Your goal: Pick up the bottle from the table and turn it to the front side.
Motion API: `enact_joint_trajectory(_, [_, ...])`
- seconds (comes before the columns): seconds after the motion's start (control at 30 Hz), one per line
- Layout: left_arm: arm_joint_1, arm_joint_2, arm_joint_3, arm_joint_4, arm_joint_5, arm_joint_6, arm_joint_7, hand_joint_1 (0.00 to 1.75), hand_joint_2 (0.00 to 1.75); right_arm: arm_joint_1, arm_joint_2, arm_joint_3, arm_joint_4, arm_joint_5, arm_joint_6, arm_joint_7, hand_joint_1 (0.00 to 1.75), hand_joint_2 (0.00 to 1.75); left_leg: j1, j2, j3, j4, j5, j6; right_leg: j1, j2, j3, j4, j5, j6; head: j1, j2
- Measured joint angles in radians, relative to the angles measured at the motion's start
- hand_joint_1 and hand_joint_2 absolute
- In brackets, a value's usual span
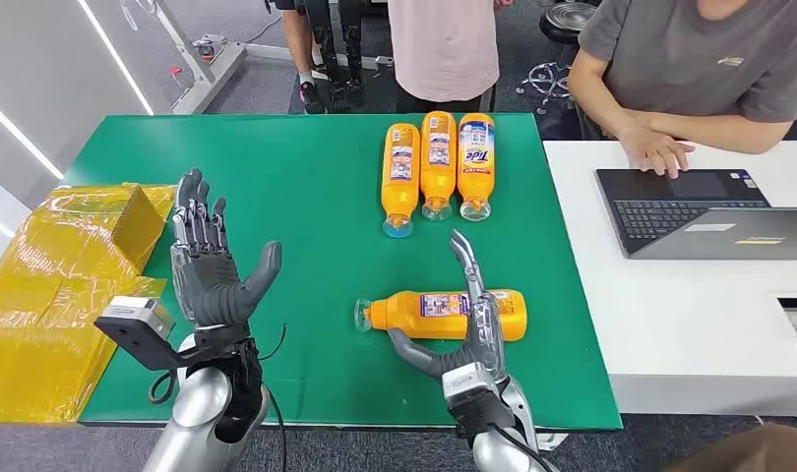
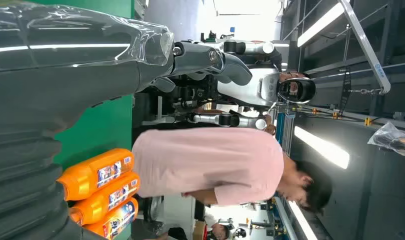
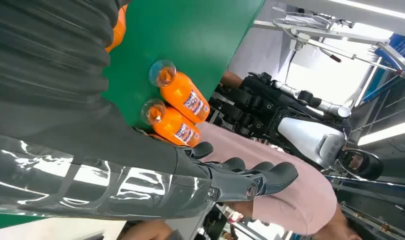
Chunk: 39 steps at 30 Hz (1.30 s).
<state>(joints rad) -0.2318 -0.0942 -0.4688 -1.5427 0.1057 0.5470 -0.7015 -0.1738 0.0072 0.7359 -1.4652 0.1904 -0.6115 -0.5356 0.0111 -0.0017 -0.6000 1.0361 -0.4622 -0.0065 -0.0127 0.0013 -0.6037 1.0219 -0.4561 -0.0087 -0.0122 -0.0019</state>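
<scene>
An orange bottle [image 1: 444, 315] lies on its side near the green table's [image 1: 306, 197] front edge, clear cap pointing left, small label up, print too small to read. The right hand [image 1: 463, 329] reaches over it, fingers spread, grasping nothing. The left hand [image 1: 210, 265] is raised, fingers released. Three more bottles [image 1: 437, 162] lie at the far edge; one reads "Tide".

Left hand [image 1: 210, 267]: raised above the table, palm facing inward, fingers extended and spread, thumb apart, holding nothing. Right hand [image 1: 463, 329]: set lower, fingers extended forward, thumb out to the side, nothing gripped.
</scene>
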Motion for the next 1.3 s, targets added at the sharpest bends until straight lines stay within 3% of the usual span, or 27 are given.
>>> enact_joint_trajectory(0.5, [0.0,0.0,0.0,0.001,-0.006,-0.007,0.0,0.0,1.75,0.0,-0.003,0.0,0.0,0.002,0.003,0.001,0.0,1.75,0.0,0.0,0.0,0.0,0.0,0.0,0.0,0.0,0.0,0.0,0.0,0.0,0.0,0.0])
enact_joint_trajectory(0.87, [-0.011,-0.002,0.0,0.017,-0.015,-0.032,0.0,0.0,1.75,-0.108,-0.059,-0.037,0.005,0.232,0.132,0.151,0.0,1.75,0.0,0.0,0.0,0.001,0.0,0.0,0.0,0.0,0.0,0.0,0.001,0.0,0.0,0.0])
enact_joint_trajectory(0.93, [-0.011,-0.002,0.0,0.018,-0.022,-0.049,0.0,0.0,1.75,-0.149,-0.07,-0.044,0.018,0.314,0.215,0.192,0.0,1.75,0.0,0.001,0.0,0.001,0.0,0.0,0.0,0.001,0.0,0.0,0.001,0.0,0.0,0.0])
enact_joint_trajectory(1.07, [-0.009,-0.005,0.001,0.018,-0.031,-0.097,0.0,0.0,1.75,-0.28,-0.108,-0.056,0.067,0.438,0.484,0.282,0.0,1.75,0.0,0.002,0.0,0.001,0.001,0.0,0.0,0.002,0.0,0.0,0.002,0.0,0.0,0.0])
enact_joint_trajectory(1.17, [-0.01,-0.005,0.001,0.018,-0.031,-0.113,0.0,0.0,1.75,-0.384,-0.139,-0.051,0.12,0.46,0.656,0.31,0.0,1.75,0.0,0.002,0.0,0.001,0.001,0.0,0.0,0.001,0.0,0.0,0.002,0.0,0.0,0.0])
enact_joint_trajectory(1.3, [-0.025,-0.004,0.001,0.022,-0.016,-0.113,0.001,0.0,1.75,-0.513,-0.166,-0.012,0.215,0.455,0.811,0.317,0.0,1.75,0.0,0.002,0.0,0.001,0.002,0.0,0.0,0.002,0.0,0.0,0.003,0.001,0.0,0.0])
